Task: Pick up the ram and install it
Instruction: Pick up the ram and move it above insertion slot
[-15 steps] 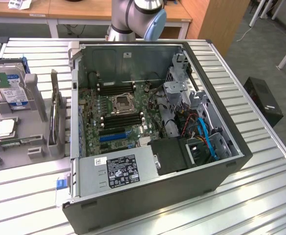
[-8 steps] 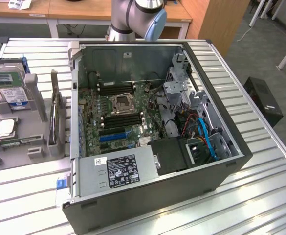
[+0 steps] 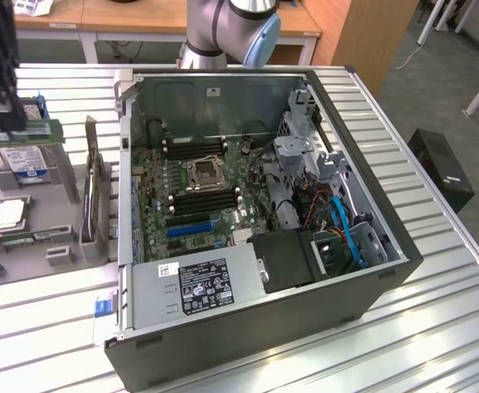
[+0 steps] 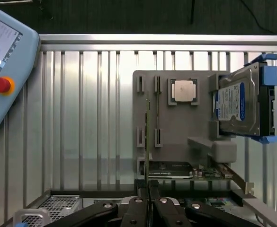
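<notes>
The ram [image 3: 34,132] is a long thin green stick at the exterior view's far left, held level just above the grey parts holder [image 3: 26,233]. My black gripper [image 3: 14,121] reaches down onto it and is shut on its top edge. In the wrist view the ram [image 4: 147,142] shows edge-on as a thin line running out from between the closed fingers of the gripper [image 4: 147,201]. The open computer case [image 3: 362,291] lies to the exterior view's right of the gripper. Black memory slots [image 3: 194,148] sit on its motherboard [image 3: 159,214], on either side of the processor socket [image 3: 204,173].
The holder [image 4: 176,127] carries a hard drive [image 4: 242,106], a processor chip [image 4: 183,91] and a wider green expansion card [image 3: 92,192]. A teach pendant [image 4: 3,75] with a red button lies on the slatted metal table [image 4: 91,118]. A power supply [image 3: 198,286] and cables [image 3: 345,229] fill the case.
</notes>
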Controlling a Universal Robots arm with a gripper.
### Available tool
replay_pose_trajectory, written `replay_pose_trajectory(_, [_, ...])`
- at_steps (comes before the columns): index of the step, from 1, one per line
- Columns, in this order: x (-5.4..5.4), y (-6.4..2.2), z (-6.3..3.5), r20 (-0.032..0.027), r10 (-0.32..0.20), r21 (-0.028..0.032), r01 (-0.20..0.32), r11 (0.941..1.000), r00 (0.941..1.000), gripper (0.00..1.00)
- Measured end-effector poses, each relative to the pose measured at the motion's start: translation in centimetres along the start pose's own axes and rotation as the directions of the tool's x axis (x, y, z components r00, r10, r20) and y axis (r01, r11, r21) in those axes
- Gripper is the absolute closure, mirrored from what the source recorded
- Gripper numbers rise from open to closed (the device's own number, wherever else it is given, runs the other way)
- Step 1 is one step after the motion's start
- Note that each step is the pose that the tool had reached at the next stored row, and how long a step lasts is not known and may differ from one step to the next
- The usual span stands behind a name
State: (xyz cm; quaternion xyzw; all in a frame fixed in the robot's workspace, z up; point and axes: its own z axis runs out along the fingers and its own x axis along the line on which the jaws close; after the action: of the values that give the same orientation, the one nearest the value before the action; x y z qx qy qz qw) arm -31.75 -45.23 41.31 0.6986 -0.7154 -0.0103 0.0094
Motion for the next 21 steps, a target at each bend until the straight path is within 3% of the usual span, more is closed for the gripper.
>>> replay_pose_trajectory(21, [-0.2, -9.53, -0.27, -0.0005, 0.000, -0.0174, 0.000, 0.9998, 1.0000, 0.88])
